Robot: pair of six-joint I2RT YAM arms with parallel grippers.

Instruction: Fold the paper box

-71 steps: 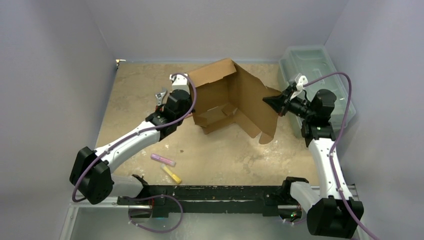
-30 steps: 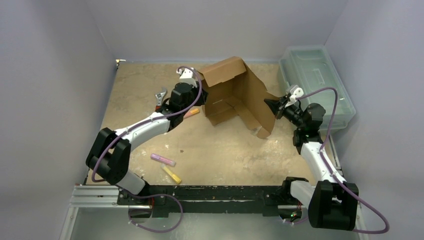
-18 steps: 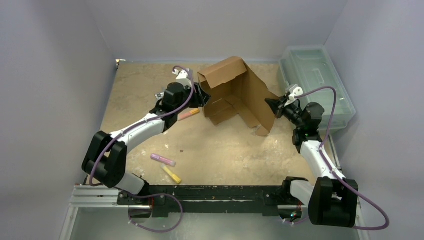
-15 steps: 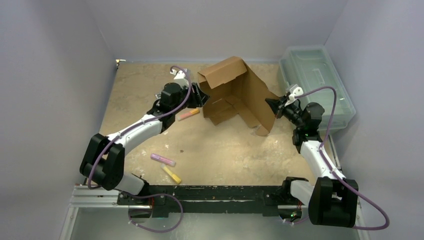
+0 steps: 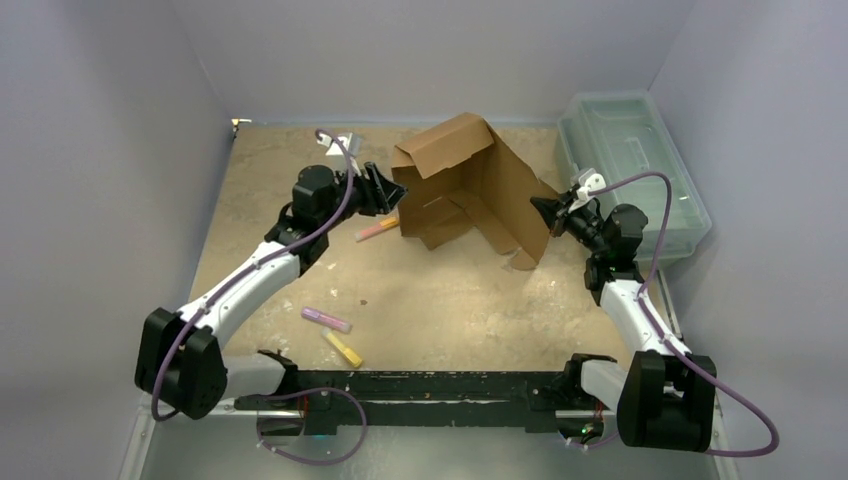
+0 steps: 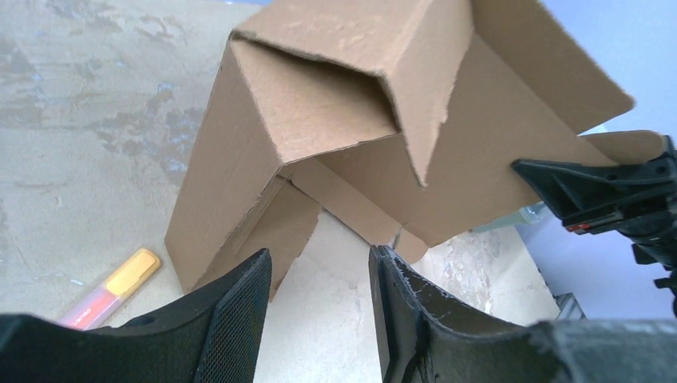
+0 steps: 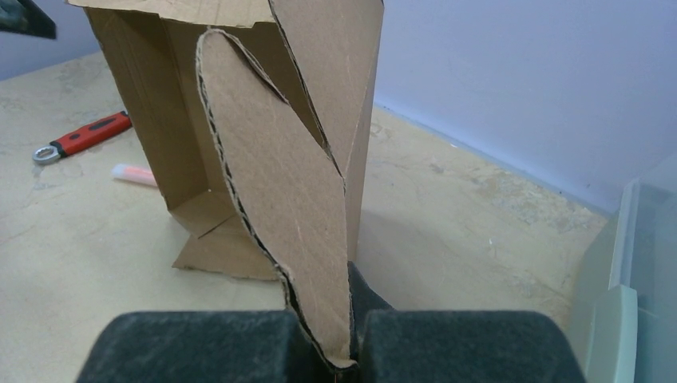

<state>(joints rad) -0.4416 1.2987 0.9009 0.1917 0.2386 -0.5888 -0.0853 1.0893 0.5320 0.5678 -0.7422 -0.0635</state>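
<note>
Half-folded box upright on the table, gripped from one side only.
Top view: the plain brown cardboard paper box (image 5: 470, 185) stands on the mottled tan table (image 5: 440, 300), toward 12 o'clock. The left gripper (image 5: 385, 190) hovers just off its 9 o'clock edge, and the right gripper (image 5: 541, 210) meets its 3 o'clock flap. Left wrist: the black fingers are spread with nothing between them, the box is just ahead, and an orange-tipped marker (image 6: 120, 286) lies at 8 o'clock. Right wrist: the padded jaws are pressed together on the rounded flap's lower edge.
</note>
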